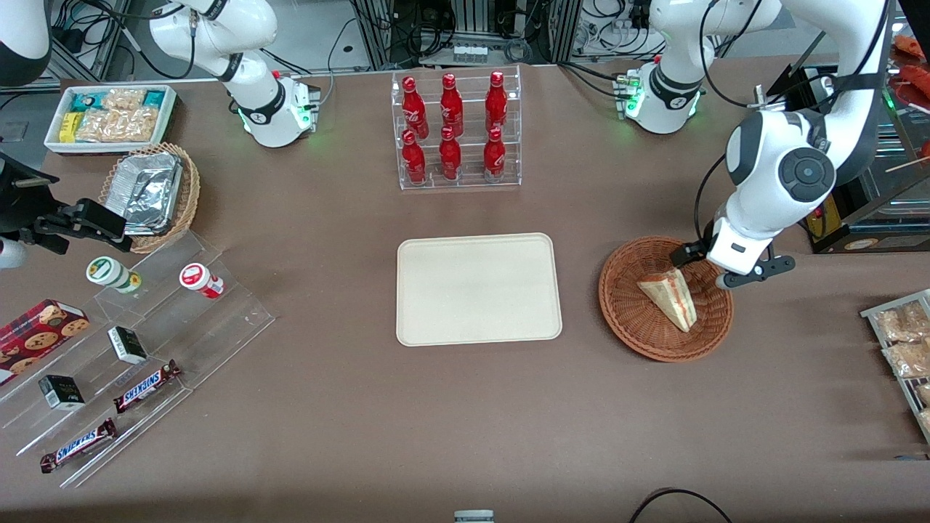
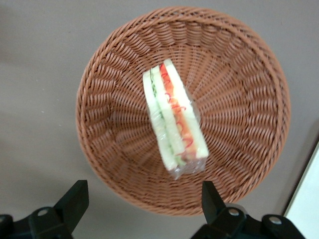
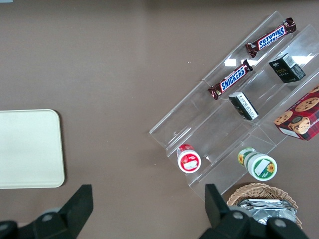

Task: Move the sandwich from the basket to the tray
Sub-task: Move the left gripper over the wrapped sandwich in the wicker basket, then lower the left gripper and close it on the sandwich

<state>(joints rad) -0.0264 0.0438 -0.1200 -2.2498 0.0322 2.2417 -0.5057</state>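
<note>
One gripper (image 2: 142, 199), spread wide and holding nothing, above sandwich (image 2: 174, 121) in basket (image 2: 239, 74).

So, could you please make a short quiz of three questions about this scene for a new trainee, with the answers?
1. True or false: the sandwich already lies on the tray.
2. Where is the gripper now? A) above the basket, fingers open. B) closed on a bottle. C) resting on the tray.
3. Fill in: the bottle rack with six red bottles stands ___ from the front camera than the tray.

Key
1. False: the sandwich lies in the basket, and the tray holds nothing.
2. A: the gripper hangs over the basket's rim, fingers spread, touching nothing.
3. Farther.
</note>
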